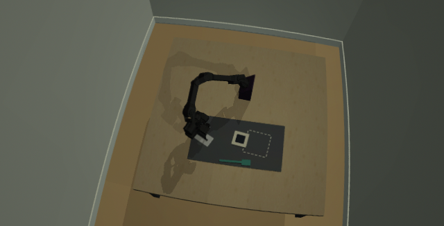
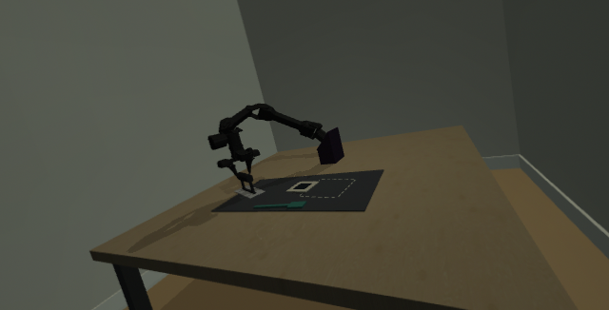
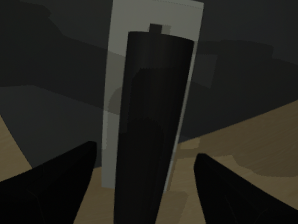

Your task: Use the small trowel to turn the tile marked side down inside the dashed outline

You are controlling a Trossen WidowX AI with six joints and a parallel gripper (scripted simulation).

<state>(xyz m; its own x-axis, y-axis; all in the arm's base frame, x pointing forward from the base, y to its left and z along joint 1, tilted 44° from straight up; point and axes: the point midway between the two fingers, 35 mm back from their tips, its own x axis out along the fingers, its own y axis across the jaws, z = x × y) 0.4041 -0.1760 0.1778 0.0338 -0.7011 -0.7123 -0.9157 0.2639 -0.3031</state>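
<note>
The trowel has a flat grey blade (image 1: 209,143) (image 2: 250,196) (image 3: 155,12) lying near the mat's left end, and a thick dark handle (image 3: 152,100) raised above it. My gripper (image 2: 243,174) (image 3: 147,155) is open, with one finger on each side of the handle and a gap on both sides in the wrist view. The tile (image 1: 240,138) (image 2: 303,186) lies flat, a pale square with a dark square on its upper face. It lies mostly left of the dashed outline (image 1: 270,141) (image 2: 338,179), overlapping its left edge.
A green spatula-like tool (image 1: 245,162) (image 2: 296,204) lies along the front edge of the dark mat (image 1: 277,157) (image 2: 366,198). The arm's dark base block (image 1: 245,91) (image 2: 331,148) stands behind the mat on the wooden table (image 1: 298,98) (image 2: 404,243).
</note>
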